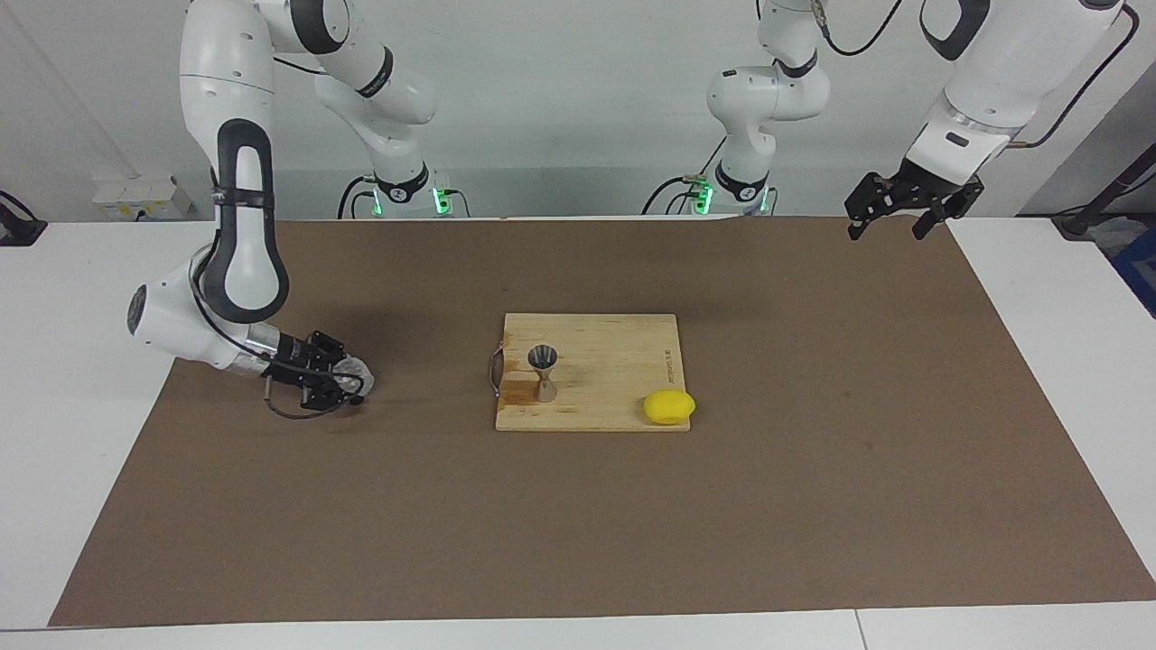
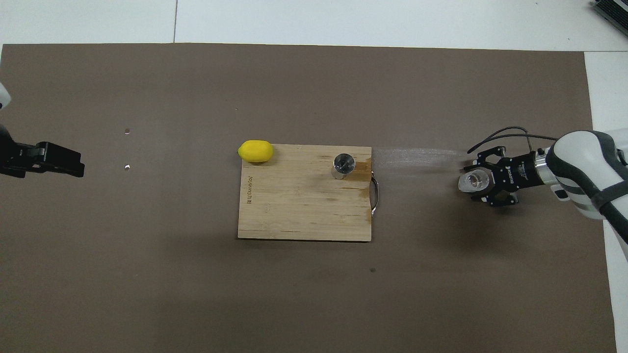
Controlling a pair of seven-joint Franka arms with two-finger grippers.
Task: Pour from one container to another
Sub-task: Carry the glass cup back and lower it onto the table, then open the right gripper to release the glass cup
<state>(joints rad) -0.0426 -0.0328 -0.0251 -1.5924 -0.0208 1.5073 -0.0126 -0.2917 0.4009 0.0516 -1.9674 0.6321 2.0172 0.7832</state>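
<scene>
The small clear cup (image 2: 472,182) (image 1: 358,369) sits low on the brown mat, toward the right arm's end of the table and well apart from the board. My right gripper (image 2: 480,184) (image 1: 348,379) slants steeply down to the mat, open, its fingertips on either side of the cup. The silvery hourglass jigger (image 1: 543,370) (image 2: 343,164) stands upright on the wooden cutting board (image 1: 614,352) (image 2: 304,206), near the board's handle. My left gripper (image 1: 888,233) (image 2: 49,159) waits open and raised over the middle of the mat's edge at the left arm's end, holding nothing.
A yellow lemon (image 1: 669,406) (image 2: 255,151) rests at the board's corner farthest from the robots, toward the left arm's end. A pale wet-looking streak (image 2: 417,156) runs on the mat between the board and the cup.
</scene>
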